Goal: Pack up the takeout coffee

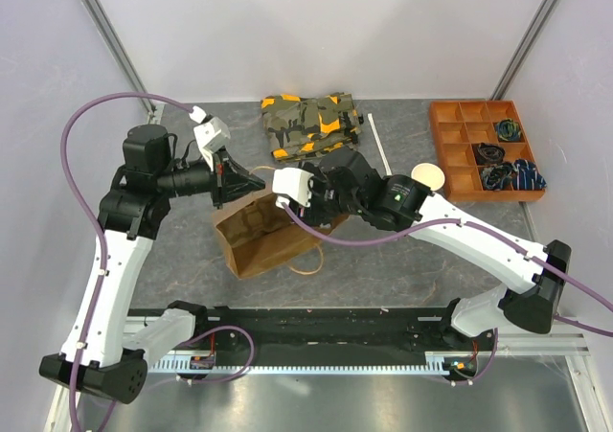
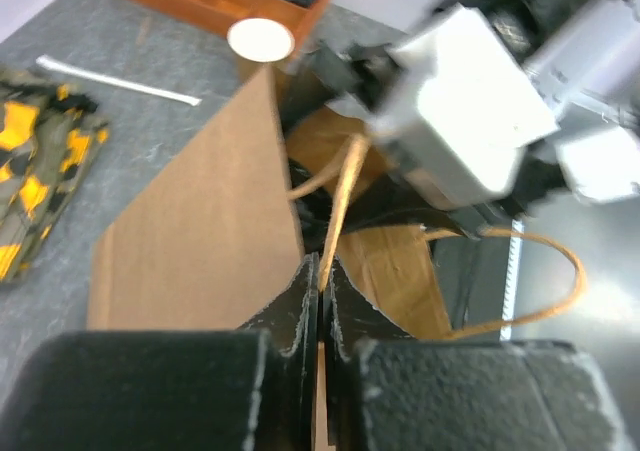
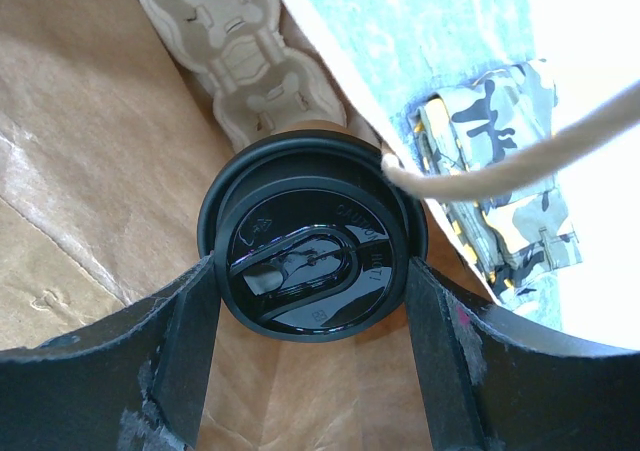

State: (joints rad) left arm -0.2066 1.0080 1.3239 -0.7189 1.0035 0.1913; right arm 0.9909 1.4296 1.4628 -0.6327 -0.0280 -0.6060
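The takeout coffee shows its round black sip lid in the right wrist view, inside the mouth of the brown paper bag. My right gripper is shut on it, one finger pressed to each side of the lid. From above, the right gripper reaches into the bag, which lies on the table, and the cup is hidden there. My left gripper is shut on the bag's rope handle and holds the mouth up. The left gripper is at the bag's top left.
A moulded-pulp carrier tray lies deeper in the bag. A lidless cup stands right of the bag, beside an orange compartment tray. A camouflage cloth and a white straw lie behind. The bag's rope handle crosses near the lid.
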